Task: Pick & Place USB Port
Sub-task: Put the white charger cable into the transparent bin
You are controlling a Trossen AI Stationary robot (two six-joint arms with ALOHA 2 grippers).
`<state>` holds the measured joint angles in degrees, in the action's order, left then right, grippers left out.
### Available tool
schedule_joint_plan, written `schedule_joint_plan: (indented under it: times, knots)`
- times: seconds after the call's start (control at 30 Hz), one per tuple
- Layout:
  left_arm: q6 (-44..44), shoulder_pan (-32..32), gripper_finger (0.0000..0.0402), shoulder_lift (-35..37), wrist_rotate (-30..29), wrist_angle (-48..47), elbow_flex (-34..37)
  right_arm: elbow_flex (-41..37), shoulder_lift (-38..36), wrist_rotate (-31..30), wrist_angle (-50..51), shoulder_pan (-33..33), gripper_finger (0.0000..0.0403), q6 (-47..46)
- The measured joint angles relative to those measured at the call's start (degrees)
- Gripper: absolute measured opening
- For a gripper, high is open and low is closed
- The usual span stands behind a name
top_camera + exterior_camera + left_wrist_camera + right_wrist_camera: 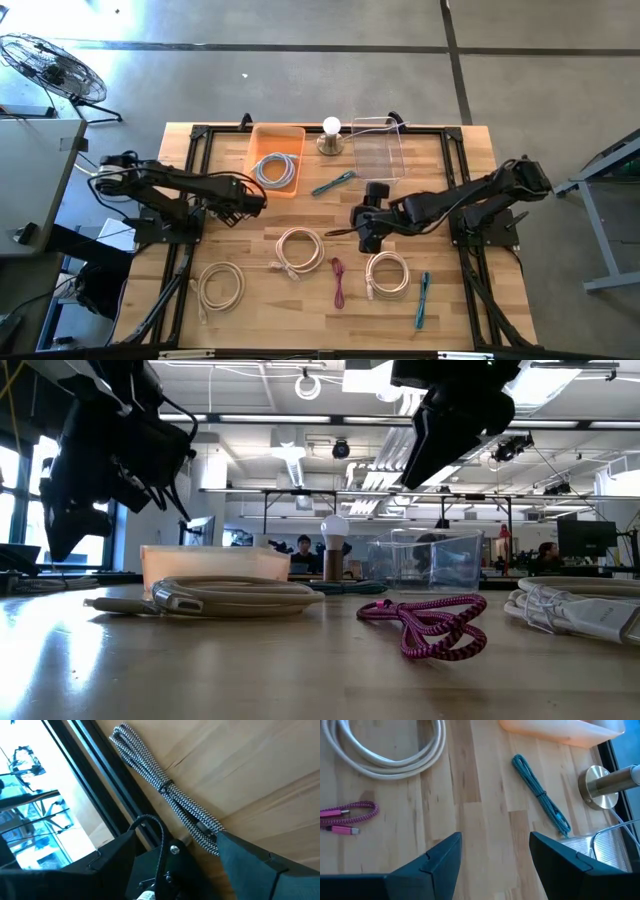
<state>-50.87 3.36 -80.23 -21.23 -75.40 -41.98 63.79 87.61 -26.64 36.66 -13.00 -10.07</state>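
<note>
From above I see the wooden table (pixel 450 300) on grey concrete, the right gripper (pixel 362 232) over its middle; low view, an open workshop behind; my right wrist shows fingers wide, empty, teal cable (pixel 541 794) ahead; left gripper (pixel 252 203): cannot tell

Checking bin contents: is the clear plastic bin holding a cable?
No, the clear plastic bin looks empty; a coiled cable lies in the orange bin.

You've got a white coiled cable (pixel 235 596) left, pink braided cable (pixel 428 622) centre, clear bin (pixel 440 560) behind, all on the worktop (pixel 300 670).
</note>
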Motion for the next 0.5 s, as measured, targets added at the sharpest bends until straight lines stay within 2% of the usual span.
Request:
schedule_joint_plan:
  times: [0.2, 0.33, 0.5]
  knots:
    - [0.5, 0.0, 0.0275, -0.7, 1.9, 0.8, 0.0, 0.0, 0.0, 0.0, 0.2, -1.7, 0.0224, -0.2]
    - [-0.4, 0.0, 0.0275, -0.6, 5.5, 4.8, 1.0, 0.0, 0.0, 0.0, 0.2, -3.0, 0.0225, -0.4]
    - [-0.4, 0.0, 0.0275, -1.3, 5.6, 5.1, 1.1, 0.0, 0.0, 0.0, 0.2, -4.6, 0.0225, -0.5]
